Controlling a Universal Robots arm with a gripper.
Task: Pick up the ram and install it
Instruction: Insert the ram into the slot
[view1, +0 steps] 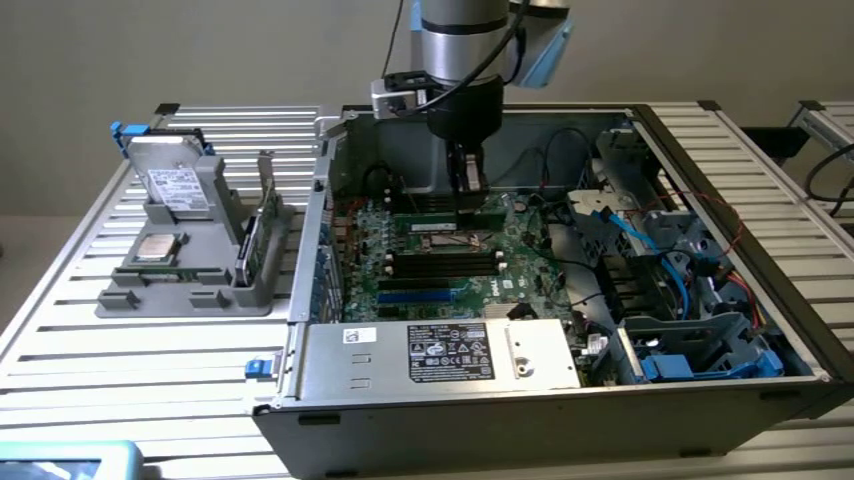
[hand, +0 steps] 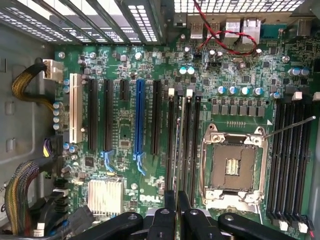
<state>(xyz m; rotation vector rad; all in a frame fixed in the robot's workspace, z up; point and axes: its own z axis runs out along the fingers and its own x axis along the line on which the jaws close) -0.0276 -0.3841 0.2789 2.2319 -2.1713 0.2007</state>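
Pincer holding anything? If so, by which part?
Apparently the ram, seen edge-on between the pincer fingers, gripped along the middle of its upper edge, above the motherboard.

Green ram (view1: 427, 208), green motherboard (hand: 162, 172), blue slot (hand: 139, 120)

One ram (view1: 441, 208), one motherboard (hand: 160, 172), one computer case (view1: 534, 430), one hard drive (view1: 176, 185), one processor chip (view1: 160, 247)

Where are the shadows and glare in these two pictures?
Exterior view: the slatted table is brightly lit, the motherboard inside the case sits in shadow. Wrist view: the motherboard is evenly lit, with glare on the silver heatsink and washed-out vent grilles.
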